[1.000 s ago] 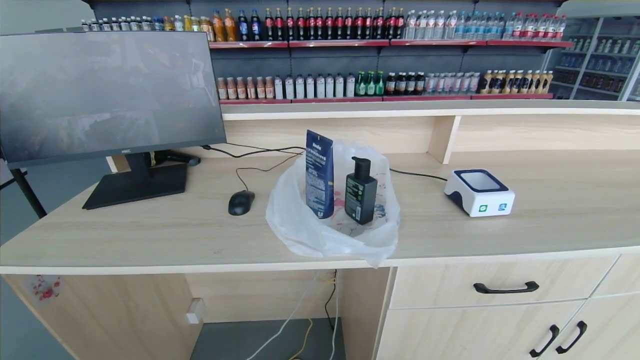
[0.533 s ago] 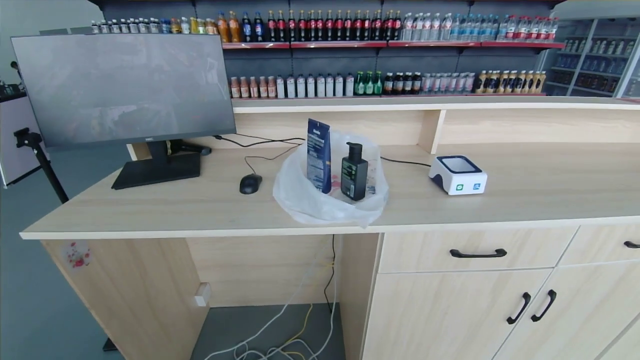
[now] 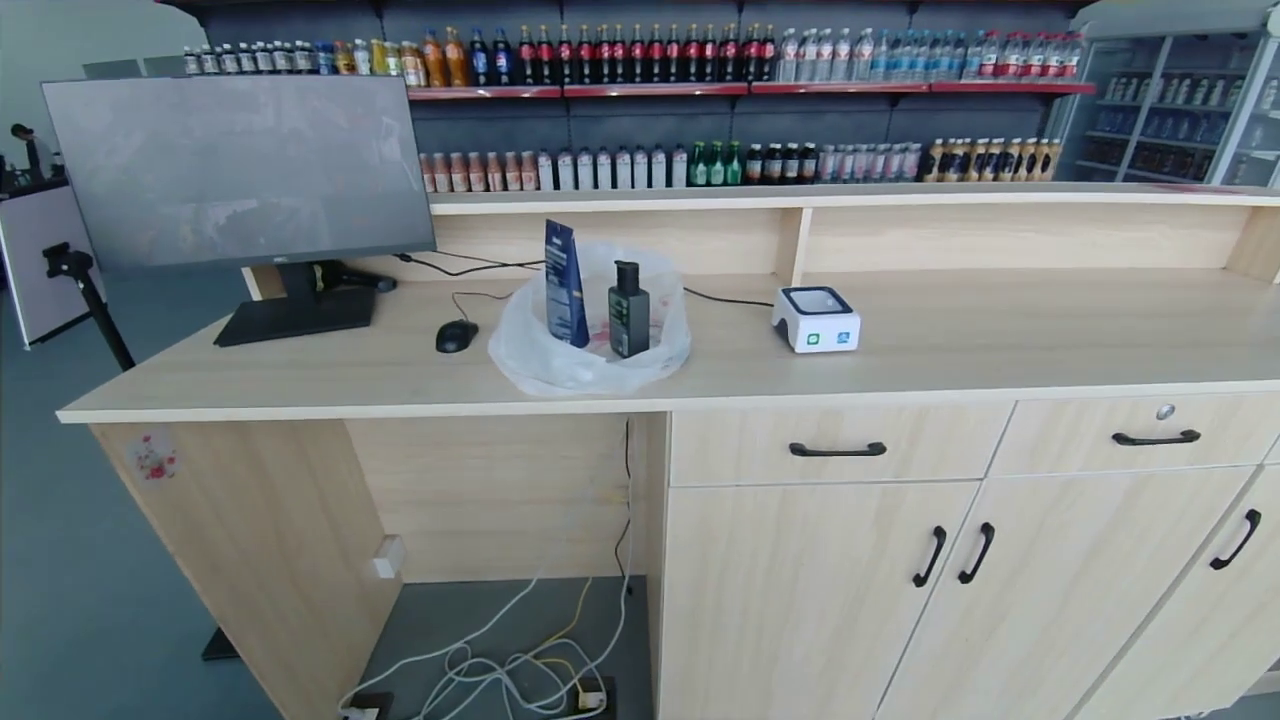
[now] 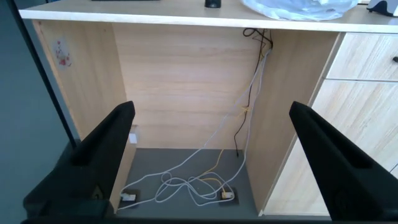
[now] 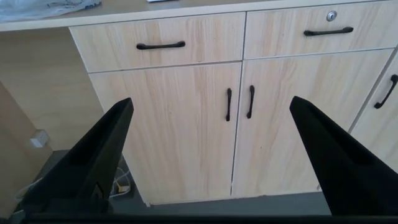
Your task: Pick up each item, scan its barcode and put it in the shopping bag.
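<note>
A translucent white shopping bag (image 3: 590, 365) sits on the wooden counter (image 3: 1000, 340). Inside it a blue pouch (image 3: 565, 285) and a dark pump bottle (image 3: 628, 312) stand upright side by side. A white barcode scanner (image 3: 815, 320) rests on the counter to the right of the bag. My left gripper (image 4: 211, 107) is open and holds nothing; it hangs low in front of the counter's open leg space, with the bag (image 4: 298, 7) above it. My right gripper (image 5: 211, 102) is open too, facing the cupboard doors below the counter.
A monitor (image 3: 235, 165) and a mouse (image 3: 455, 336) stand on the counter left of the bag. Drawers and cupboard doors (image 3: 950, 550) fill the counter front. Loose cables (image 3: 500, 670) lie on the floor in the leg space. A tripod (image 3: 85, 300) stands at far left.
The head view has drawn back from the counter, so the counter front and floor now show. The bag, pouch, bottle and scanner keep their places on the counter.
</note>
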### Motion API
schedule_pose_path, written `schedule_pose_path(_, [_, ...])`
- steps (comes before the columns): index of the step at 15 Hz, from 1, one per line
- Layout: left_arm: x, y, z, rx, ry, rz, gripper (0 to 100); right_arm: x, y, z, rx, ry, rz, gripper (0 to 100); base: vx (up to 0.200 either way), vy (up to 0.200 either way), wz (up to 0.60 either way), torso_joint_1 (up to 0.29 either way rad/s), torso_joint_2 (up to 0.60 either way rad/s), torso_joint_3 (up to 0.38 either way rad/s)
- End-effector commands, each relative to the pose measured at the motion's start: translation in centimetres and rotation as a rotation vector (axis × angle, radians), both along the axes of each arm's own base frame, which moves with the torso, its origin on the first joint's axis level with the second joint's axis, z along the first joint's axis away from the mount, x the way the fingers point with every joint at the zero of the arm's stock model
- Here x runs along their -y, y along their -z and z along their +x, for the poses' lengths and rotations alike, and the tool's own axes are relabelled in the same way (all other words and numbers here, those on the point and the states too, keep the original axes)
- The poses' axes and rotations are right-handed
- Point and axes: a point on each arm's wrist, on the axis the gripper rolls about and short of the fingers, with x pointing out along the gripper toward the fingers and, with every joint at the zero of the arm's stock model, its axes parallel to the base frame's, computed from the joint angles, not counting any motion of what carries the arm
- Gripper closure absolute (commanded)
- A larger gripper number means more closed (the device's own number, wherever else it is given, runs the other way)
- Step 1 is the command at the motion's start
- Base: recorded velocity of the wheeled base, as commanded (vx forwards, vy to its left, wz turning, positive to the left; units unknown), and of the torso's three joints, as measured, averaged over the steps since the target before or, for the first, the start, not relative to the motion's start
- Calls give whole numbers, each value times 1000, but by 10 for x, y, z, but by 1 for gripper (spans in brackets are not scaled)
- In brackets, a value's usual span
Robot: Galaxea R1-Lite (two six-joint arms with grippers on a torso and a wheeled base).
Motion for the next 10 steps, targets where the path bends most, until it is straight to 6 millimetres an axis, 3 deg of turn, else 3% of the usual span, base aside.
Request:
schedule_pose_path(1, [0,0,0,1,0,-1,0,0,0,0,-1,0,5,0,0,-200,0,2,2,2])
schedule_pose_path(4, [0,0,0,1,-2,-14,0,0,0,0,-2,-2,2,0,0,-200,0,4,7,4])
schedule_pose_path(10, [0,0,0,1,-2,-17,0,0,0,0,-3,-2,0,0,200,-200,0,2,2,2])
